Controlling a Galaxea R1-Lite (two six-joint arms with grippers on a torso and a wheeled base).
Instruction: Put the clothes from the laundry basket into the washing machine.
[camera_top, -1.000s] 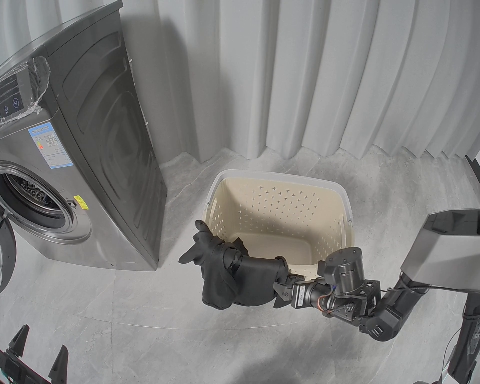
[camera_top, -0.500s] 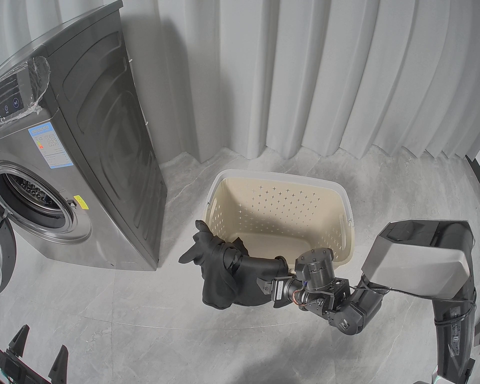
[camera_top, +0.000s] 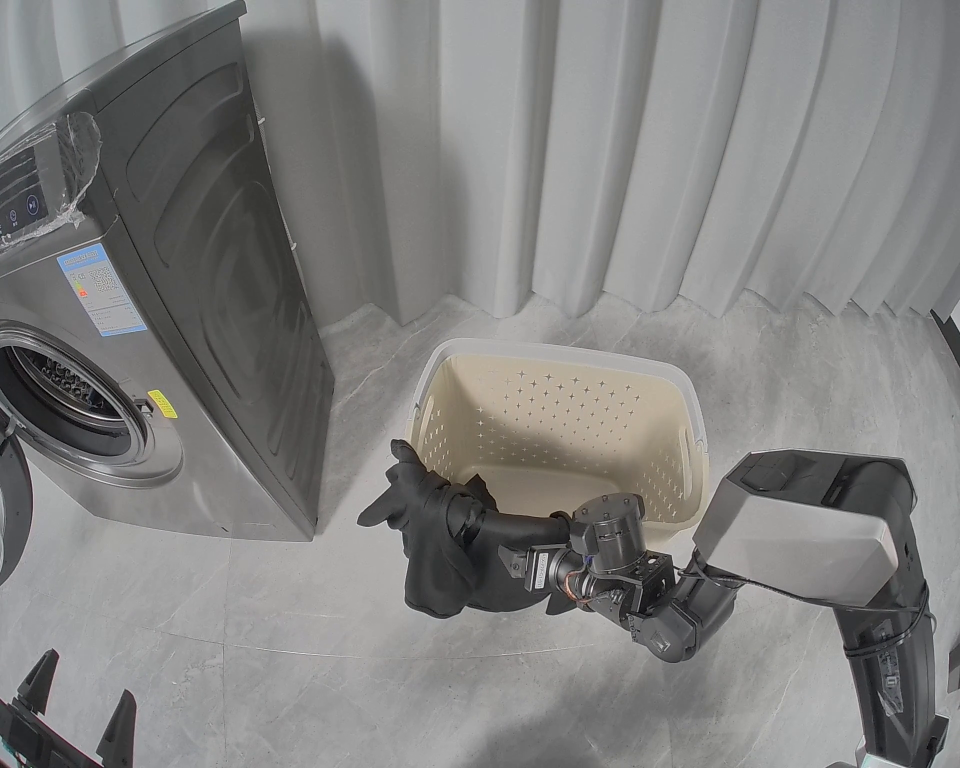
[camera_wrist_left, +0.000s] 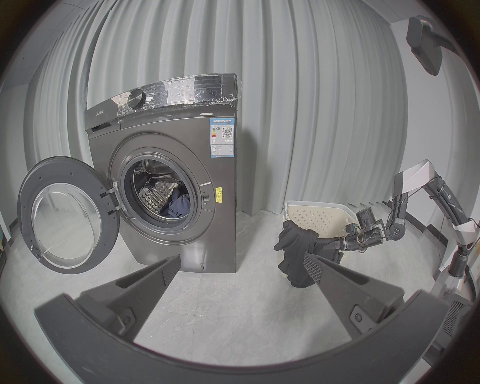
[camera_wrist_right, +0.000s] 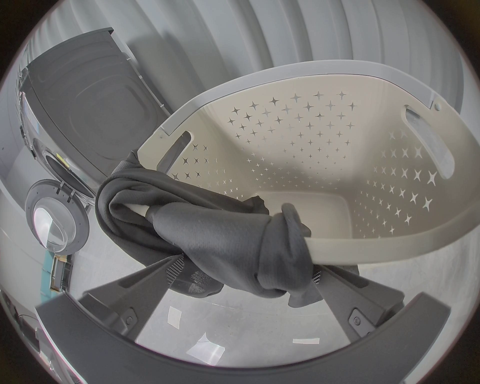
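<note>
A dark grey garment (camera_top: 450, 550) (camera_wrist_left: 297, 247) (camera_wrist_right: 220, 235) hangs over the near left corner of the cream laundry basket (camera_top: 560, 350) (camera_wrist_left: 320, 206) (camera_wrist_right: 300, 70). My right gripper (camera_top: 522, 572) (camera_wrist_right: 246, 270) is open at the garment's right end. One finger stands on each side of the cloth, just outside the basket's near rim. The grey washing machine (camera_top: 200, 280) (camera_wrist_left: 165, 165) stands to the left with its round door (camera_wrist_left: 65, 215) swung open. Blue clothing (camera_wrist_left: 177, 206) lies in its drum. My left gripper (camera_top: 85, 678) (camera_wrist_left: 241, 259) is open and holds nothing, low at the near left, facing the machine.
White curtains (camera_top: 620, 150) hang behind the basket and the machine. Bare grey floor (camera_top: 300, 650) lies between the basket, the machine and my left gripper. The open door sticks out from the machine's front on its left side.
My right arm has moved left along the basket's near rim, bringing its open gripper up to the dark garment. The garment, the basket and my left gripper have stayed put.
</note>
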